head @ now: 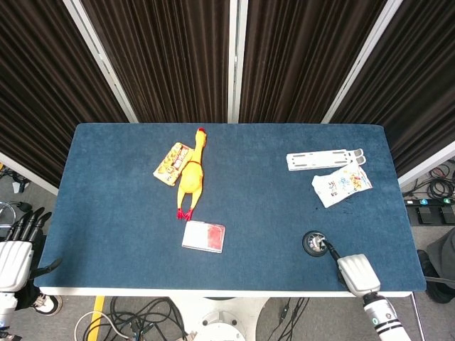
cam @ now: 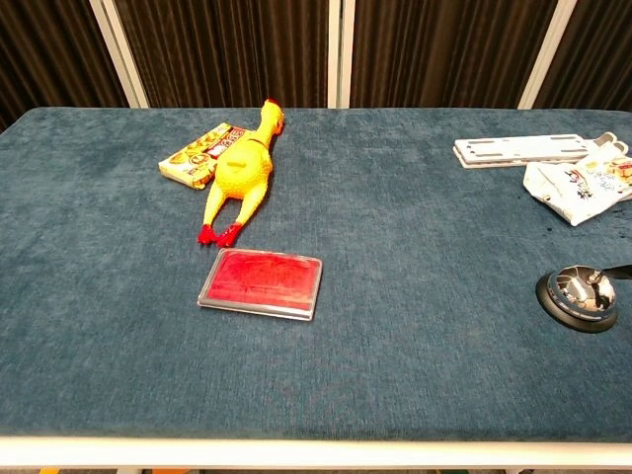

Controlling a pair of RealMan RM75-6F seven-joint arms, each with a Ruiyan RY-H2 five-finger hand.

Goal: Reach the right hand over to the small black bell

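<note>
from the head view: small black bell [head: 315, 243] on the blue table [head: 128, 213], toward the near right corner, well apart from everything else. right hand [head: 354, 273] just beside it at the near right, white back turned up over the table's near edge, one dark fingertip [head: 330, 249] stretched out to the bell's near right rim, touching or almost touching; lie of the other fingers hidden under the hand, so grip cannot be told. left hand [head: 17, 250] off the table beyond its left near corner, dark fingers apart and pointing up, holding nothing. yellow rubber chicken [head: 192, 175] lying lengthwise left of the middle, a small printed box [head: 170, 163] touching its left side, a flat red case [head: 204, 236] just past its feet toward the near edge. far right: a white flat strip [head: 324, 159] with a crumpled white packet [head: 341, 184] just in front of it. from the chest view: bell [cam: 579, 295] near the right edge of the frame, chrome dome on a black base, with a thin dark fingertip [cam: 619, 269] entering from the right edge just above the dome; rest of the right hand out of frame. chicken [cam: 240, 171], box [cam: 198, 155] and red case [cam: 263, 282] on the left half, strip [cam: 521, 149] and packet [cam: 578, 190] at the far right. left hand not seen here.
</note>
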